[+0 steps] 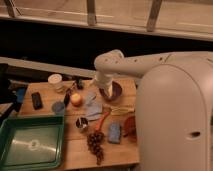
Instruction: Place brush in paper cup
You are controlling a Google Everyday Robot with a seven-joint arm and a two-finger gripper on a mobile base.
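The off-white paper cup (55,80) stands upright at the back left of the wooden table (75,155). A slender dark stick that I take for the brush (67,98) lies on the table just in front of the cup, beside an orange fruit (76,99). My gripper (98,93) hangs from the white arm over the middle of the table, by the purple bowl (114,91). It is to the right of the brush and the cup and apart from both. I see nothing held in it.
A green tray (30,145) sits front left. Also on the table are a flat black block (36,100), a small dark metal cup (81,123), a red-handled utensil (102,120), grapes (95,142), a blue sponge (114,133), a blue cloth (93,109) and a red bowl (131,125).
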